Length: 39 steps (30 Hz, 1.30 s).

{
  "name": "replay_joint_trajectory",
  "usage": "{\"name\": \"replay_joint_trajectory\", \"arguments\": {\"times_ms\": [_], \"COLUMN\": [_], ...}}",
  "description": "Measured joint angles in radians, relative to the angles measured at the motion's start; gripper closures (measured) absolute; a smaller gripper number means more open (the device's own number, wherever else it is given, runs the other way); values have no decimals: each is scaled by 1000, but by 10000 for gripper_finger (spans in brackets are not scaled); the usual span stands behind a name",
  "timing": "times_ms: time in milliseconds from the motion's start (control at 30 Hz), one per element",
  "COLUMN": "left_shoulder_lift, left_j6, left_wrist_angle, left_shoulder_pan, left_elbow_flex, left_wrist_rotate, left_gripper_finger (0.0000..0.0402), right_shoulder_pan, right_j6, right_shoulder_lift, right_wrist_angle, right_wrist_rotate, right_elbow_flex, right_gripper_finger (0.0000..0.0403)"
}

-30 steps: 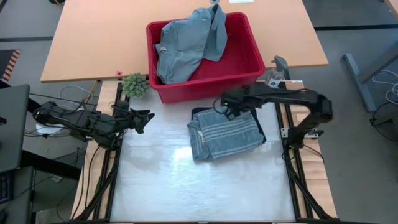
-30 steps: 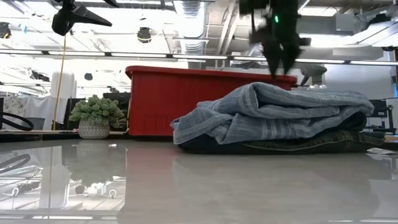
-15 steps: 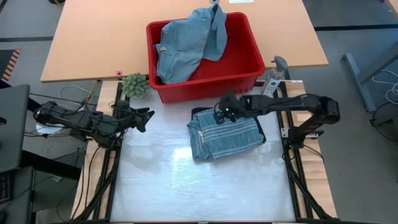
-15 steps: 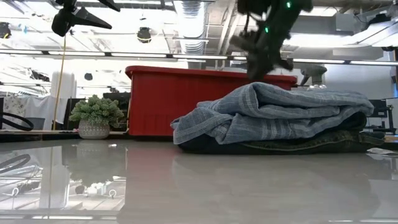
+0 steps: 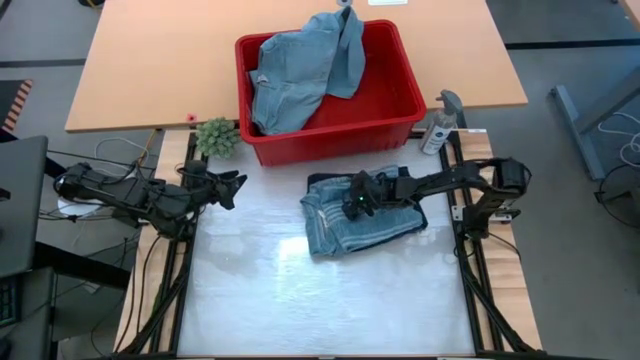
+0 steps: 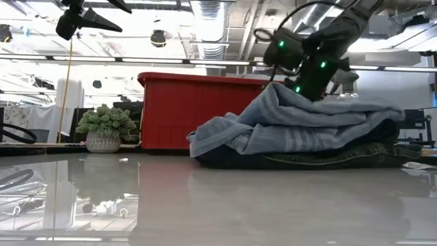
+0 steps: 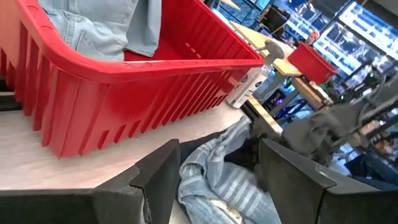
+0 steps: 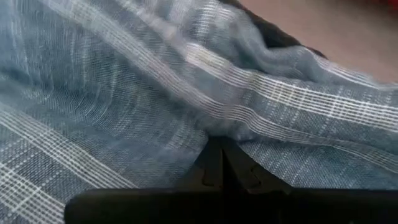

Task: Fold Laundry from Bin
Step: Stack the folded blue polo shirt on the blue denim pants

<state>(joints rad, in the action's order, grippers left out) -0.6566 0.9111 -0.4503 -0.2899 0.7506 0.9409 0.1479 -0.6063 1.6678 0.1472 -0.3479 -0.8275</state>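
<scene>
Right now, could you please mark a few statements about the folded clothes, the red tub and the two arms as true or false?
1. The right pincer is shut and pressed down on the blue-grey white-striped shirt. True.
2. The rectangular bright red plastic bin has nothing in it. False: light blue denim-like garments lie in it, one draped over the far rim.
3. The striped shirt lies on top of a dark navy garment. True.
4. The left pincer grips the shirt. False: it hangs open at the table's left edge, apart from the clothes.
5. The small potted green plant stands inside the bin. False: it stands beside the bin's left corner.
</scene>
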Motion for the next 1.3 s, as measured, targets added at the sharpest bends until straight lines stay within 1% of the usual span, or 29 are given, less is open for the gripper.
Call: {"name": "replay_joint_trajectory", "arguments": {"times_ms": [67,167,300,433,533,600,667,800,867,1000,1067,1133,1200,1300], "left_shoulder_lift": [0,0,0,0,0,-8,-13,-37,-52,-79,-91,-94,-97,-98], "left_j6": [11,14,14,18,15,12,11,17,18,36,50,53,55,58], "left_wrist_angle": [0,-4,-3,-4,-8,-8,-8,-8,-8,-8,-5,-6,-3,-4], "left_shoulder_pan": [2,5,5,5,5,5,5,5,5,6,6,6,6,6], "left_elbow_flex": [0,0,0,0,0,0,0,0,0,0,0,0,0,0], "left_wrist_rotate": [0,-4,-10,-18,-18,-9,8,7,2,-19,-32,-50,-59,-67], "left_gripper_finger": [193,193,193,193,193,193,193,193,193,193,193,193,193,193], "right_shoulder_pan": [-6,-20,-22,-22,-17,-7,0,0,11,33,39,44,44,28], "right_j6": [23,41,98,153,163,163,163,195,209,215,205,165,166,225], "right_shoulder_lift": [41,44,-27,-144,-194,-189,-157,-29,41,189,255,303,342,370], "right_wrist_angle": [-14,32,133,236,219,185,138,36,3,8,64,157,234,323], "right_wrist_rotate": [22,30,36,-10,-18,-16,0,13,18,98,112,120,162,245], "right_elbow_flex": [-14,-61,-132,-217,-258,-278,-290,-319,-358,-450,-494,-538,-575,-596], "right_gripper_finger": [387,387,387,387,387,387,387,387,387,387,387,387,387,387]}}
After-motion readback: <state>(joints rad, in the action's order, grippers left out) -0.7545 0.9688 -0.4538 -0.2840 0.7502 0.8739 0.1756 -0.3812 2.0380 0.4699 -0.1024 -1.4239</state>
